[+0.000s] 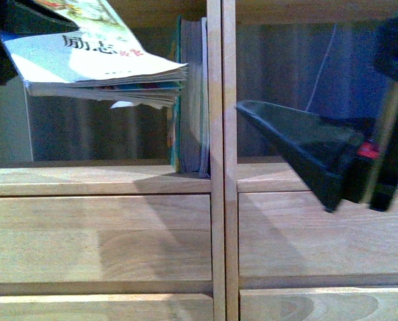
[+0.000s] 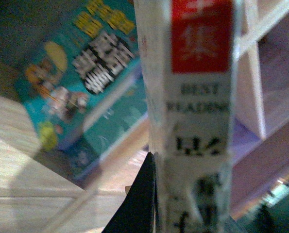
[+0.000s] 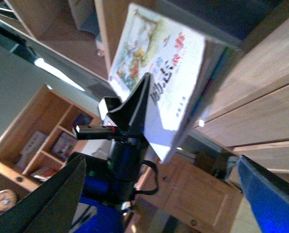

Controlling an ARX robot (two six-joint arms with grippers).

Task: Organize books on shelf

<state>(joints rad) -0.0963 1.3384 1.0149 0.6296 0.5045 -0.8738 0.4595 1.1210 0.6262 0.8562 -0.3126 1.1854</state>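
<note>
My left gripper [image 1: 31, 33] is shut on the thin softcover book [image 1: 91, 57] and holds it nearly flat, high in the left compartment of the shelf [image 1: 216, 200]. Its loose page edge almost touches the taller teal-spined books [image 1: 188, 100], which stand upright against the central divider. In the left wrist view the book's white spine with its red mark [image 2: 197, 121] fills the middle, a black finger [image 2: 137, 204] lies against it, and the teal books [image 2: 95, 97] are behind. My right gripper [image 1: 285, 147] is open and empty before the right compartment. The right wrist view shows the held book [image 3: 159, 73].
Plain wooden drawer fronts [image 1: 98, 234] run below the compartments. The right compartment [image 1: 299, 67] is backless and holds no books in view. The right wrist view shows another wooden bookcase [image 3: 42, 141] and a cabinet [image 3: 197, 194] in the room behind.
</note>
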